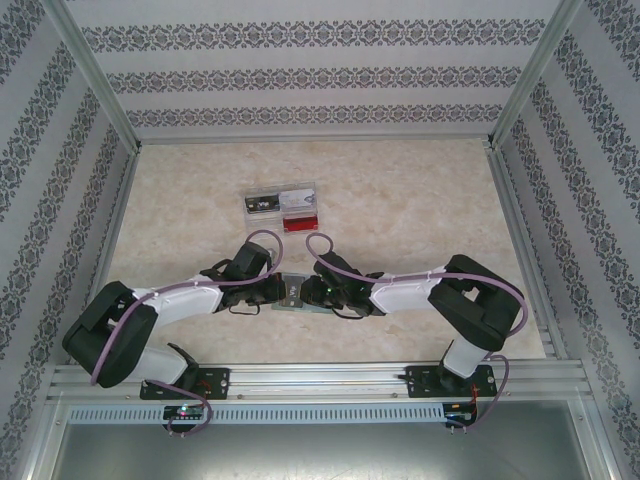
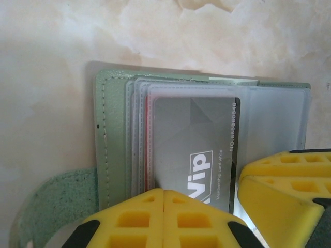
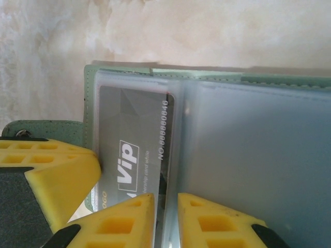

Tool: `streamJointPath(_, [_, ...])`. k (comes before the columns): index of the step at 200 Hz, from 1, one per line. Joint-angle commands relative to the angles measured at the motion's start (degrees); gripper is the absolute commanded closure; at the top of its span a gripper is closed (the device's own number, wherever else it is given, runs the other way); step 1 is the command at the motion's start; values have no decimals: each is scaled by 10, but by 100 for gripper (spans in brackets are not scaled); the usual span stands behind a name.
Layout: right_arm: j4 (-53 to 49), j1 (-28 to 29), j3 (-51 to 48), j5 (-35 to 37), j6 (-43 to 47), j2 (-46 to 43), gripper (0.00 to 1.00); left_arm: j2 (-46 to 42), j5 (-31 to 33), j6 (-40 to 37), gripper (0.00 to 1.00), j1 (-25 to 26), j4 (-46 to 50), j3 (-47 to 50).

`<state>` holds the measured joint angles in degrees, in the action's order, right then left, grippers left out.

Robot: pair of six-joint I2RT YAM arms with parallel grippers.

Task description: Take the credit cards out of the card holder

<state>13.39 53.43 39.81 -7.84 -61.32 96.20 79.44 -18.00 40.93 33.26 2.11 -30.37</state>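
Table: pale marbled top (image 1: 420,200), both arms reaching in to meet at the middle, near the front edge.
Card holder: the grey-green card holder (image 2: 111,155) lies open and flat on the table right between the two grippers, with its clear sleeves fanned out on top.
VIP card: a grey card printed "VIP" (image 2: 191,144) sits inside the top sleeve, face up, on the holder's left half.
Reddish card: just a thin red edge (image 2: 149,150) peeks out from under the sleeves, beside the grey card's left side.
Side tab: the little green tab (image 2: 51,206) sticks out to the left of the holder, flat on the table.
Left gripper: the left gripper (image 2: 163,199) is clenched, yellow fingers pressed together with nothing between them, tips over the near edge of the VIP card's sleeve.
Right gripper: the right gripper (image 3: 166,206) is slightly open at the holder; a thin clear sleeve leaf runs up between its nearly closed fingers. The card is not caught.
Clear box: a clear plastic box (image 1: 282,205) sits well beyond the holder, something red inside it.
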Motion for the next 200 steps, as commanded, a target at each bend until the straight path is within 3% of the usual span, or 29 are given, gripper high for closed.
streamJointPath(1, [-49, 4, 16, 15, 9, -8, 79, -26, -11, 9, 92, -5, 11, 8])
streamJointPath(36, [-56, 4, 28, 10, 11, 6, 79, -50, 1, 1, 90, -4, 28, 9])
streamJointPath(165, [-38, 4, 30, -7, 1, 27, 83, 17, 1, 16, 93, 5, 9, 13])
streamJointPath(200, [-36, 4, 27, -6, 1, 22, 92, 15, 6, 17, 93, 6, 16, 11])
